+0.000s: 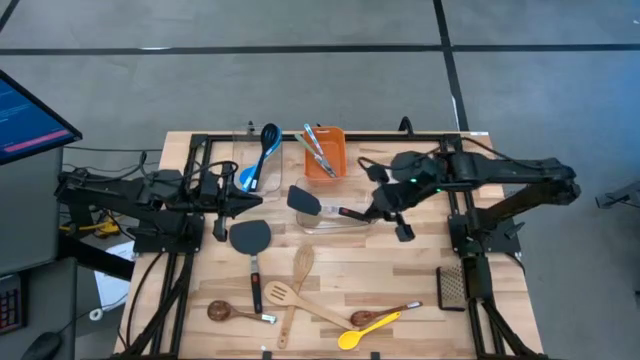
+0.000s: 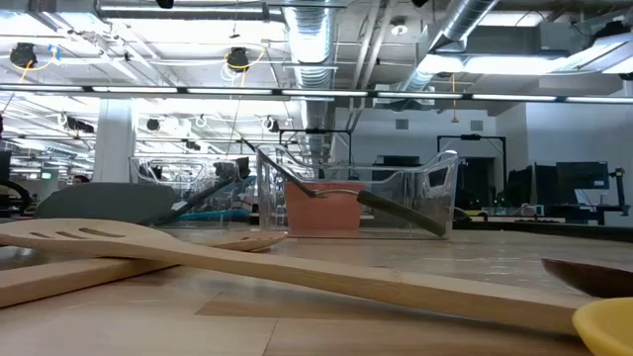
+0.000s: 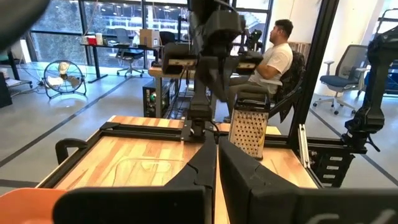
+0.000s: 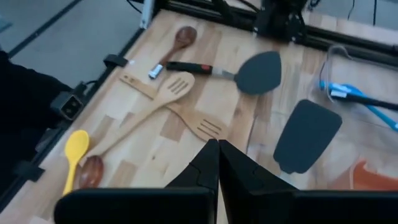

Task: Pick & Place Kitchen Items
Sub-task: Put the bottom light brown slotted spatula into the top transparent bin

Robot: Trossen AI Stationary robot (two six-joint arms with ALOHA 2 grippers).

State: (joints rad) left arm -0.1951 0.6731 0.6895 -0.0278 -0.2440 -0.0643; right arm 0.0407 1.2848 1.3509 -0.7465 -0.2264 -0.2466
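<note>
While the left gripper waits with jaws together, the right gripper jaws are closed and empty above the black turner handle.

1. Ceiling strip lights are glaring brightly.
2. The nearby wooden slotted spatula is blurring.
3. Windows behind the grater are pouring in daylight.
</note>
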